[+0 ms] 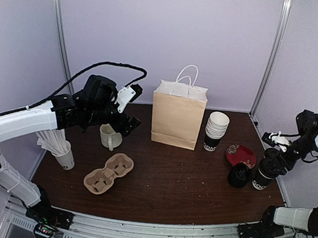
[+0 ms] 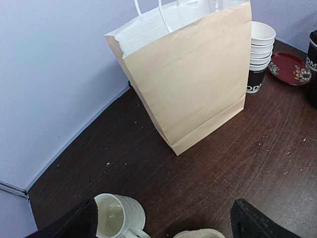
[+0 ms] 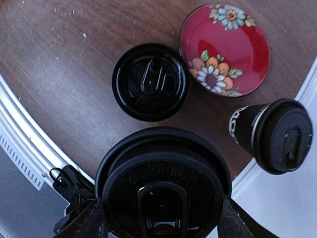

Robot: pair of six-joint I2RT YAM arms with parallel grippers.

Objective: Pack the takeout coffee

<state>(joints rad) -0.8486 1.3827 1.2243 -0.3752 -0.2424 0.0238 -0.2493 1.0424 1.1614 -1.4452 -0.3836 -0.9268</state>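
Observation:
My right gripper [image 1: 271,162] is shut on a black lidded cup [image 3: 163,191] and holds it above the table's right side; its lid fills the space between my fingers [image 3: 91,220], and its body is hidden. A stack of black lids stands nearby [image 3: 150,82]. A second lidded cup, with white lettering [image 1: 262,181], stands by the table's right edge [image 3: 275,135]. My left gripper [image 1: 126,125] is open and empty [image 2: 163,225], hovering over the white mug [image 2: 116,215].
A brown paper bag [image 1: 178,119] stands open at the back centre [image 2: 193,84]. Beside it are a stack of unlidded cups [image 1: 216,130], a red flowered plate [image 1: 240,154], a pulp cup carrier [image 1: 109,173], the mug [image 1: 110,136] and a white cup of sticks [image 1: 62,153].

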